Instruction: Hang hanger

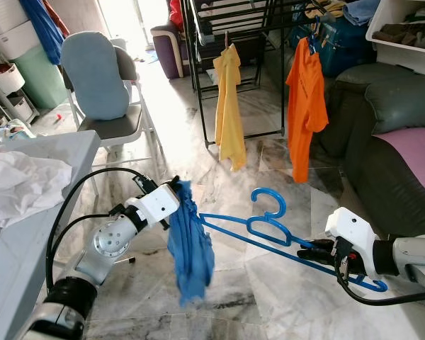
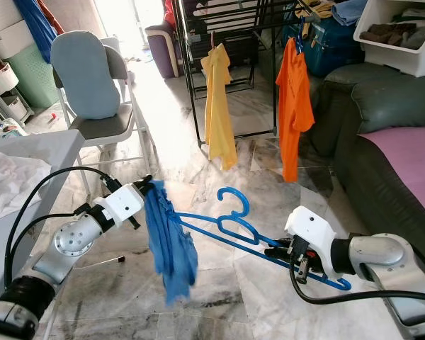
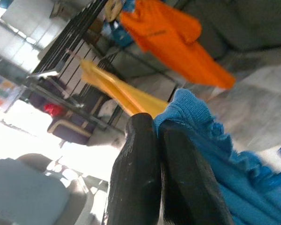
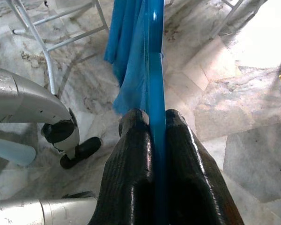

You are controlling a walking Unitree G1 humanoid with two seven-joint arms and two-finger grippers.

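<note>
Your right pincer (image 1: 319,249) clamps the hanger (image 1: 269,225); your left pincer (image 1: 176,185) pinches the cloth (image 1: 190,244), which may slide off before the rack (image 1: 234,42).

Nothing readable anywhere here: no lettering, label, brand or number can be made out on any surface, and the faint dark mark on the chest of the orange shirt (image 3: 155,33) in the left wrist view is too blurred to read as words.
</note>
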